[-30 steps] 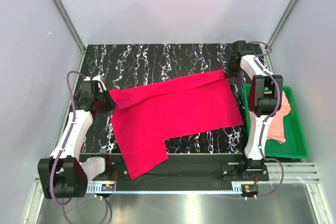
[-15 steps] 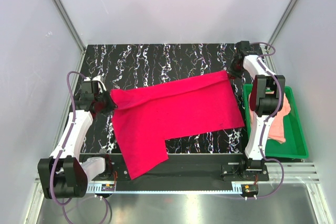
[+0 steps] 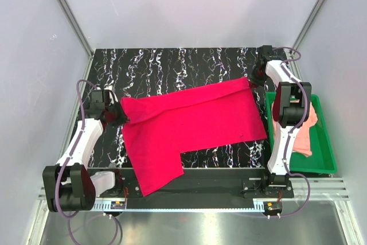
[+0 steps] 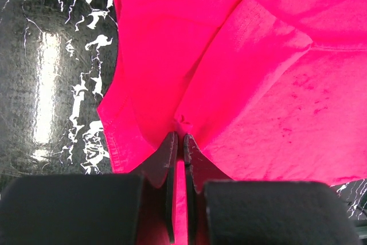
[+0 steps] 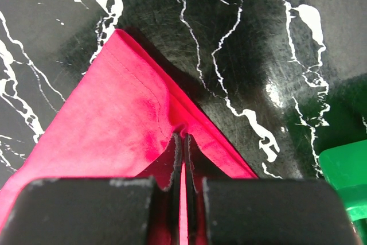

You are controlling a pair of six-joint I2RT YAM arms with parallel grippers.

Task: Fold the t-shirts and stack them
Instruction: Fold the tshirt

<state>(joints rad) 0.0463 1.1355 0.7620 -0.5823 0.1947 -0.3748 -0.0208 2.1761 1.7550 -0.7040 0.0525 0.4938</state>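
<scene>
Crimson t-shirt (image 3: 195,121) is clamped at its two far corners by left tool (image 4: 178,139) and right tool (image 5: 183,139).

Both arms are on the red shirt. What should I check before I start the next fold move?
1. Left gripper shut on the red t-shirt: ok.
2. Right gripper shut on its far right corner: ok.
3. Shirt wholly on the table: not ok, its near left part overhangs the near edge.
4. Layers held in each pinch: cannot tell.
5. Pink t-shirt lying in the green tray: ok.
</scene>
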